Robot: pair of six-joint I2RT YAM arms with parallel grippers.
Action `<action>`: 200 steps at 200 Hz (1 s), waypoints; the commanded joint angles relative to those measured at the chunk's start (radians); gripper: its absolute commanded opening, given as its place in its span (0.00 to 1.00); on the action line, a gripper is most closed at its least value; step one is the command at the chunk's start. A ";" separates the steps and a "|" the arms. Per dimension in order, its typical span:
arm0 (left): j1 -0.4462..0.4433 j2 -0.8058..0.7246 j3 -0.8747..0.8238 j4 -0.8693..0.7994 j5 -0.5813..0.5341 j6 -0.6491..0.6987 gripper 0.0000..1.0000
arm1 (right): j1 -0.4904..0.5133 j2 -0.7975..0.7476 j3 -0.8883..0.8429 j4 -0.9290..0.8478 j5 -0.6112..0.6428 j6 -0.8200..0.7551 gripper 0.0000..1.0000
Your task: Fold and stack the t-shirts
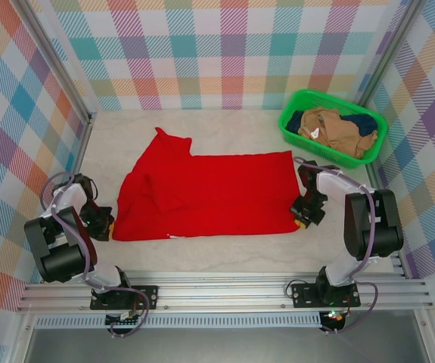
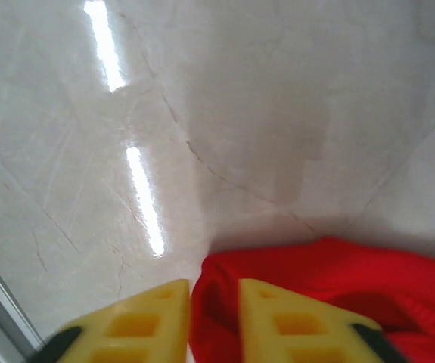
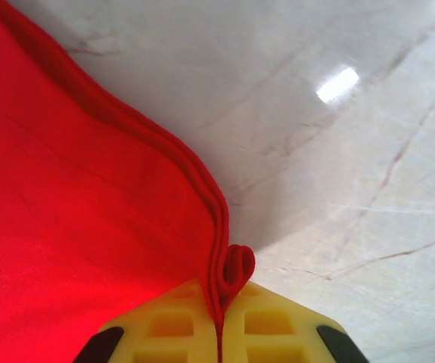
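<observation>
1. The bright red soft cloth t-shirt [image 1: 209, 193] lies spread on the pale marble-look desk [image 1: 225, 125].
2. The left fingers [image 2: 145, 321], narrowly set, are open at its near-left corner.
3. The right fingers [image 3: 278, 325] pinch its near-right hem tight.

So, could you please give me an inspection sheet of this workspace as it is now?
Surface: pale marble-look table, some glare.
Job's things: red t-shirt spread out; tan t-shirt and navy t-shirt crumpled, not yet taken out.
Clutter: green plastic basket, far right, holding those two.
Grippers: right gripper shut on red hem; left gripper at opposite near corner, narrowly open, not holding cloth.
Cables: arm cables loop along both arms, off the cloth.
Surroundings: plaid walls, aluminium frame.
</observation>
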 commanded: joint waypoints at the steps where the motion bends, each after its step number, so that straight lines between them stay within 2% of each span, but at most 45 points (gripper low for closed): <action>1: -0.083 -0.047 0.102 -0.093 -0.093 0.054 0.40 | -0.002 -0.050 -0.009 -0.062 0.029 0.021 0.21; 11: -0.159 -0.066 0.136 -0.133 -0.145 0.079 0.43 | -0.001 -0.084 -0.004 -0.075 0.042 0.023 0.31; 24: -0.243 -0.101 0.152 -0.163 -0.170 0.096 0.43 | -0.001 -0.127 0.015 -0.100 0.057 0.018 0.38; 40: -0.308 -0.144 0.117 -0.161 -0.106 0.100 0.40 | 0.008 -0.168 0.049 -0.123 0.070 0.003 0.41; 55: -0.331 -0.148 0.070 -0.157 -0.012 0.102 0.35 | 0.027 -0.190 0.075 -0.122 0.066 -0.009 0.38; 75: -0.336 -0.134 0.022 -0.130 0.040 0.098 0.28 | 0.062 -0.185 0.083 -0.046 -0.007 -0.046 0.35; 108: -0.329 0.024 0.074 -0.064 0.002 0.146 0.21 | 0.081 -0.084 0.079 0.058 -0.121 -0.074 0.26; 146: -0.250 0.183 0.171 -0.012 -0.145 0.253 0.14 | 0.059 0.055 0.097 0.032 -0.054 -0.088 0.24; 180: -0.215 0.318 0.280 0.029 -0.136 0.365 0.12 | 0.047 0.135 0.101 0.022 -0.018 -0.102 0.24; 200: -0.203 0.351 0.321 0.037 -0.113 0.391 0.11 | 0.048 0.132 0.087 0.029 -0.021 -0.097 0.24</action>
